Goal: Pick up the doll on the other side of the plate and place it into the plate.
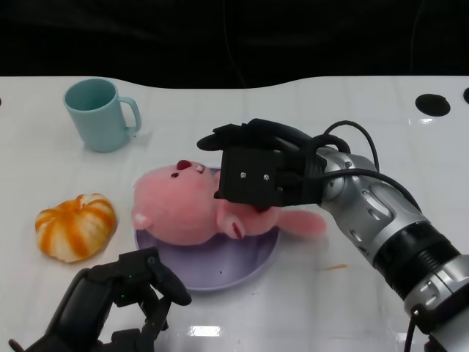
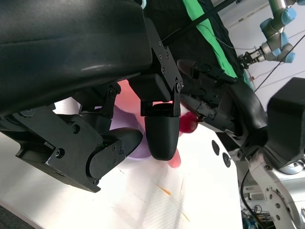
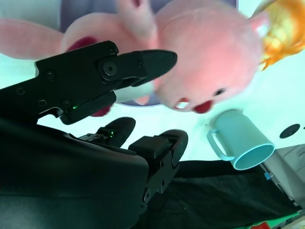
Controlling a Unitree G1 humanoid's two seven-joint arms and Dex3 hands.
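Fingers of the right hand (image 1: 260,172) reach over the pink doll (image 1: 187,205), covering its body and belly from above. In the head view the hand sits right on top of the doll, but I cannot tell if it is squeezing the doll or has let go. The doll lies on its side on the purple plate (image 1: 227,268). Its big head is on the left part of the plate, and one pink leg sticks out past the rim on the right, onto the white table (image 1: 366,95).

The left hand (image 1: 121,297) hangs low near the front of the plate, fingers curled a little apart, holding nothing.

An orange pumpkin toy (image 1: 75,226) sits to the left of the plate. A light blue cup (image 1: 99,114) stands further back on the left.

The right wrist view shows what the head view hides: a black finger (image 3: 143,62) lies across the doll's body, with the doll's face, the cup (image 3: 243,140) and the pumpkin toy (image 3: 281,28) beyond it. The left wrist view shows mostly the left hand's own fingers (image 2: 161,136), with only bits of pink and purple behind them.
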